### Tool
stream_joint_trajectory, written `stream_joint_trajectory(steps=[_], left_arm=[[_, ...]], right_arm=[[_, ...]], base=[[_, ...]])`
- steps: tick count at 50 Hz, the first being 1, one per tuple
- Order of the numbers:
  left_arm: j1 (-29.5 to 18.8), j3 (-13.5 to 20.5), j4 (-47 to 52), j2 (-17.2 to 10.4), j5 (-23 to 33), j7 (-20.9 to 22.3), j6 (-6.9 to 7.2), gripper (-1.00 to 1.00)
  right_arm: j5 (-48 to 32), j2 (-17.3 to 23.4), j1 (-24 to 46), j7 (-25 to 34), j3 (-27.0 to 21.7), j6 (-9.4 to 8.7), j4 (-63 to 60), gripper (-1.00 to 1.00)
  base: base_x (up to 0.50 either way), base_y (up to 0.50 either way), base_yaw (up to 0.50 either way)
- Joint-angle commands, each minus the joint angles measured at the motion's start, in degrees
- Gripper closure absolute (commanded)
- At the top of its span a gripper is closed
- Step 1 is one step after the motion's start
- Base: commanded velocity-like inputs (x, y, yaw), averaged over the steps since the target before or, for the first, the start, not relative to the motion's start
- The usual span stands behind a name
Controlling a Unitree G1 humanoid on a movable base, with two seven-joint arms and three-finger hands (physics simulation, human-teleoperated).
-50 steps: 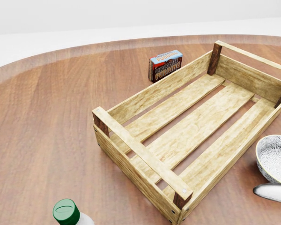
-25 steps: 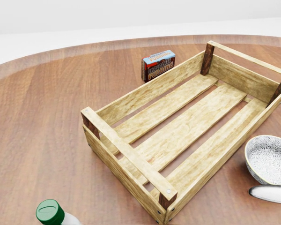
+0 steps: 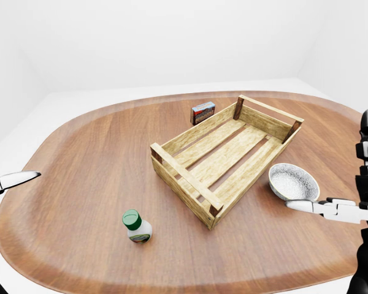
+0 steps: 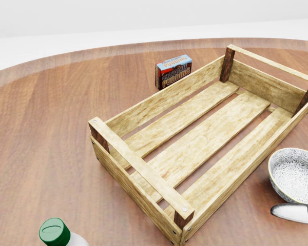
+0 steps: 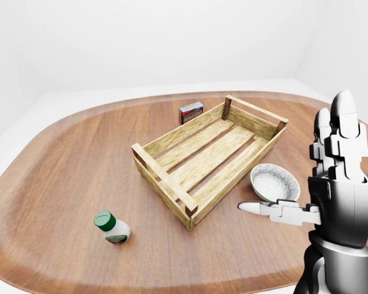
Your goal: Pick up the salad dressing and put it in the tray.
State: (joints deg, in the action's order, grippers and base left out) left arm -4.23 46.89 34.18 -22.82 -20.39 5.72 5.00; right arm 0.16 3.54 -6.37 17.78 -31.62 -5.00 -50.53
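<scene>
Right hand: raised at the right-eye view's right edge; fingers spread wide and upright, thumb stretched toward view left; nothing held.
Left hand: only one pale fingertip seen at the left-eye view's left edge; opening could not be told; nothing seen in it.
Small white salad dressing bottle with green cap: stood upright on the oval brown wooden table, well apart from both hands, outside the tray.
Slatted light wooden tray: left of the right thumb, unfilled.
Patterned white round bowl: just above the right thumb, beside the tray.
Red-and-blue pudding box: beyond the tray's far wall.
</scene>
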Motion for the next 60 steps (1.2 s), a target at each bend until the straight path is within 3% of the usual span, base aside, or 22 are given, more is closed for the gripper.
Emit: stream_joint_trajectory(steps=[1, 9, 13, 14, 17, 18, 20, 24, 41, 47, 51, 60], left_arm=[[0.02, -0.07, 0.01, 0.08, 0.0, 0.02, 0.0, -1.0], [0.02, -0.48, -0.35, 0.23, 0.26, -0.01, 0.0, -1.0], [0.02, -0.64, -0.39, 0.29, 0.39, 0.02, 0.0, -1.0], [-0.01, -0.62, -0.33, 0.28, 0.37, -0.01, 0.0, -1.0], [-0.01, -0.62, -0.36, 0.31, 0.38, 0.01, 0.0, -1.0], [0.02, -0.68, -0.36, 0.34, 0.45, 0.03, 0.0, -1.0], [0.01, -0.75, -0.41, 0.37, 0.5, 0.04, 0.0, -1.0], [0.03, -0.7, -0.34, 0.39, 0.49, 0.14, 0.0, -1.0], [0.08, -0.81, -0.23, 0.44, 0.54, 0.31, 0.0, -1.0], [-0.03, -0.75, 0.14, 0.42, 0.43, 0.17, 0.0, -1.0], [-0.02, -0.7, 0.16, 0.44, 0.4, 0.19, 0.0, -1.0], [0.05, -0.67, -0.3, 0.42, 0.42, 0.35, 0.0, -1.0]], right_arm=[[2.04, 0.16, 0.63, -0.83, -1.19, 0.0, 0.41, -1.0], [1.91, 0.4, 0.4, -1.66, -0.5, 0.0, 1.17, -1.0], [-5.62, 1.2, 0.22, -2.74, 1.25, 0.0, 2.36, -1.0], [0.46, -0.16, 0.03, -0.52, -0.92, 0.0, 1.22, -1.0], [-1.8, 0.06, 0.62, -3.62, -1.87, 0.0, 2.22, -1.0], [3.36, -0.02, 0.74, -2.03, -3.57, 0.0, 1.22, -1.0], [-3.83, 1.27, -0.16, -3.35, -0.87, 0.0, 2.67, -1.0], [3.45, 0.07, 1.18, -3.08, -3.47, 0.0, 2.31, -1.0], [1.19, 0.25, 0.05, -3.63, -1.32, 0.0, 3.04, -1.0], [7.34, 0.07, 0.38, -2.54, -2.99, 0.0, 2.82, -1.0], [2.1, 0.91, 0.02, -4.34, -1.69, 0.0, 2.61, -1.0], [2.84, 0.48, 0.14, -3.48, -1.74, 0.0, 3.08, -1.0]], base=[[0.0, 0.0, 0.0], [0.0, 0.0, 0.0], [0.0, 0.0, 0.0], [0.17, 0.48, 0.0], [0.18, 0.48, 0.0], [0.18, 0.48, 0.0], [0.18, 0.48, 0.0], [0.12, 0.36, 0.0], [0.0, 0.0, 0.0], [-0.02, -0.14, 0.0], [-0.03, -0.25, 0.0], [0.0, 0.0, 0.0]])
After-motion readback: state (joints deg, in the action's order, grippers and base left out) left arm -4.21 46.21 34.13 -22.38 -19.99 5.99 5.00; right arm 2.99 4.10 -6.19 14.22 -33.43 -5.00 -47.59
